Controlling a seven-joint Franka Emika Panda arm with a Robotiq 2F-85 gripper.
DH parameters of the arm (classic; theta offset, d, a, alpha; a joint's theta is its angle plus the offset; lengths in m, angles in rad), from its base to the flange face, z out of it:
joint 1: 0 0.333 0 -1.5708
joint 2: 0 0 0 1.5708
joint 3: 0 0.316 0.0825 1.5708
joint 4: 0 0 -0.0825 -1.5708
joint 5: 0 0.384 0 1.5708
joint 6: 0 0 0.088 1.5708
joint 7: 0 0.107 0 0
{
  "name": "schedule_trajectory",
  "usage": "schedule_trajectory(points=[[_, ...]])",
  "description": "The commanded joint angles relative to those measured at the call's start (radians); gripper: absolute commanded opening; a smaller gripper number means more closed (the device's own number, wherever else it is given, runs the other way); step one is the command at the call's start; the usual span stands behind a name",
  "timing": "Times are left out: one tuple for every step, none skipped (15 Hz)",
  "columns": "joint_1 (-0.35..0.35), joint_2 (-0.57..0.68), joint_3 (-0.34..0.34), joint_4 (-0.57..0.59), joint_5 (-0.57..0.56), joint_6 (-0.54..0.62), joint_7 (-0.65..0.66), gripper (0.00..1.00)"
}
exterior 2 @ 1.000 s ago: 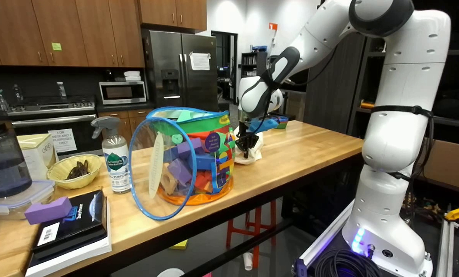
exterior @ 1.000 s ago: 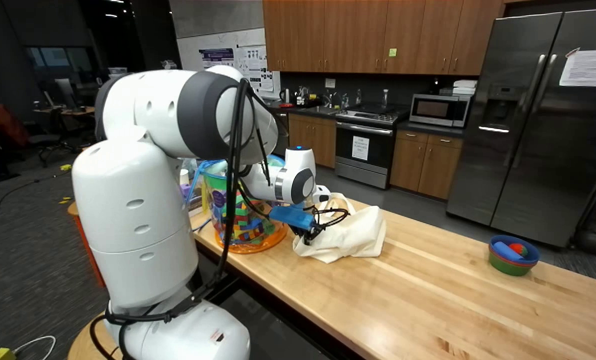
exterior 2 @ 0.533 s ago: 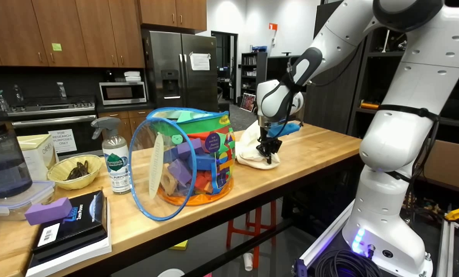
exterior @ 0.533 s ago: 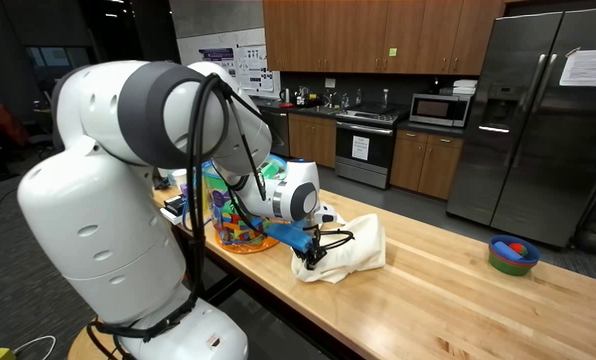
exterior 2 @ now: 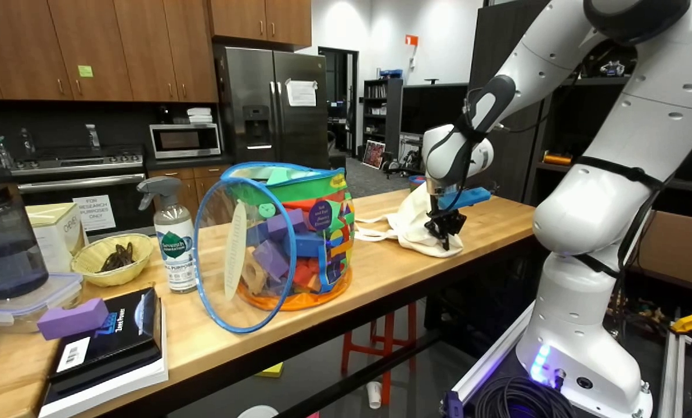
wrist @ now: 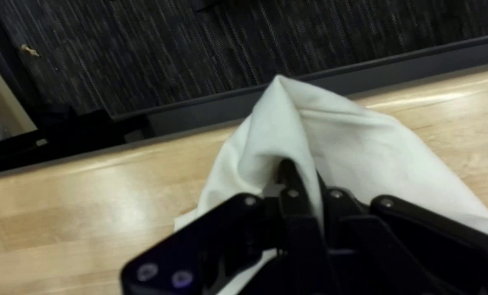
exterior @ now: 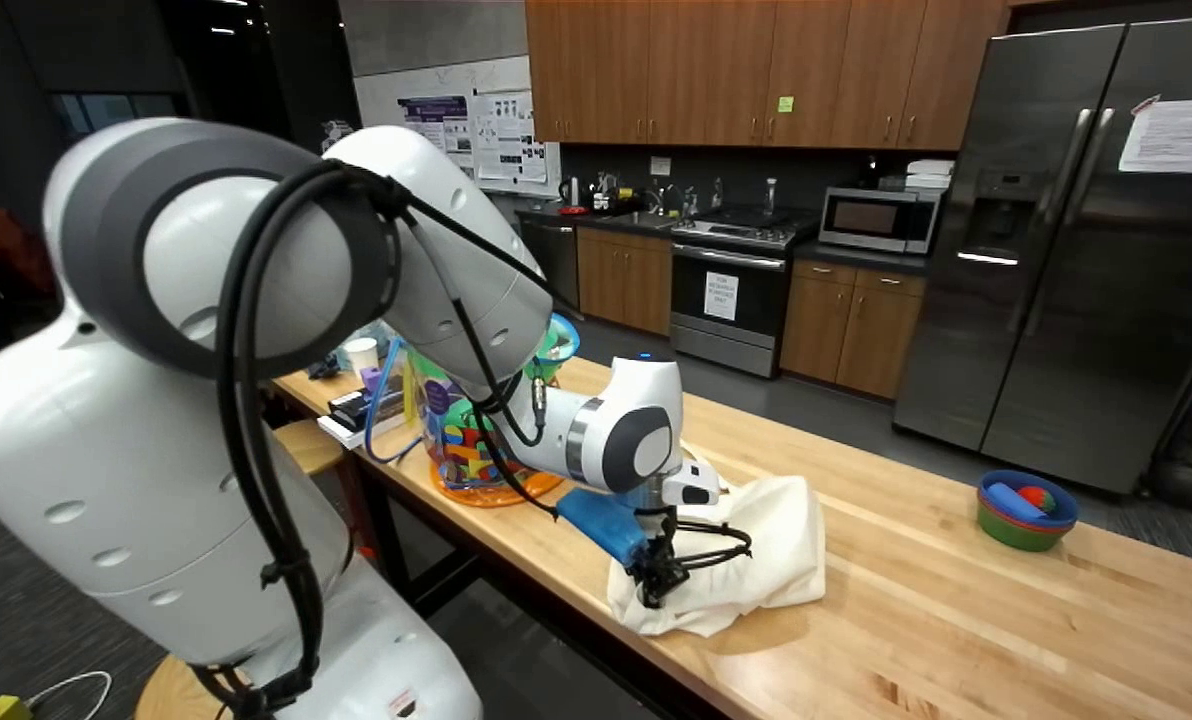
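- A cream cloth bag (exterior: 776, 555) lies crumpled on the desk (exterior: 956, 640), close to its long edge; in the wrist view a peaked fold of it overlaps that edge.
- The gripper (wrist: 303, 174) is clenched on the bag: a narrow fold of fabric runs between its black fingers (wrist: 291, 200), with more cloth spread around them.
- The strap handles (exterior 2: 389, 233) trail from the bag across the wood toward a clear-walled toy tub.
- Just above the gripper, a blue wrapped piece (exterior: 601, 525) juts out from the wrist of the white arm (exterior: 641, 430), and black cables loop beside it.
- The toy tub (exterior 2: 317, 194), near the bag, is full of coloured blocks; its blue-rimmed lid (exterior 2: 235, 249) hangs open down the side.
- Past the tub stand a spray bottle (exterior 2: 175, 244) and a pale yellow basket (exterior 2: 99, 278) with dark items in it; a purple block (exterior 2: 73, 318) rests partly on a black book (exterior 2: 105, 342).
- Well apart from the bag, toward the far end of the desk, nested bowls (exterior: 1018, 537) hold a blue object (exterior: 1013, 503) and a red-and-green ball (exterior: 1036, 497).
- Behind are a stove (exterior: 731, 285), a microwave (exterior: 881, 220) and a steel refrigerator (exterior: 1066, 250).
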Motion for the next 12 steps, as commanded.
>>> schedule_trajectory(points=[[-0.093,-0.007,-0.033,0.003,-0.088,-0.027,0.055,0.01],[-0.122,-0.006,-0.044,0.005,-0.121,-0.030,0.075,0.01],[-0.148,-0.003,-0.056,0.006,-0.150,-0.028,0.091,0.01],[-0.174,0.003,-0.067,0.007,-0.181,-0.024,0.108,0.01],[-0.195,0.011,-0.077,0.007,-0.207,-0.017,0.120,0.01],[-0.213,0.020,-0.090,0.007,-0.231,-0.008,0.127,0.01],[-0.226,0.028,-0.100,0.007,-0.250,0.000,0.133,0.01],[-0.235,0.033,-0.105,0.007,-0.269,0.008,0.146,0.01],[-0.241,0.040,-0.108,0.008,-0.289,0.019,0.155,0.01],[-0.239,0.057,-0.108,0.024,-0.302,0.025,0.161,0.01],[-0.231,0.074,-0.104,0.042,-0.307,0.030,0.167,0.01],[-0.220,0.089,-0.098,0.063,-0.309,0.032,0.173,0.01]])
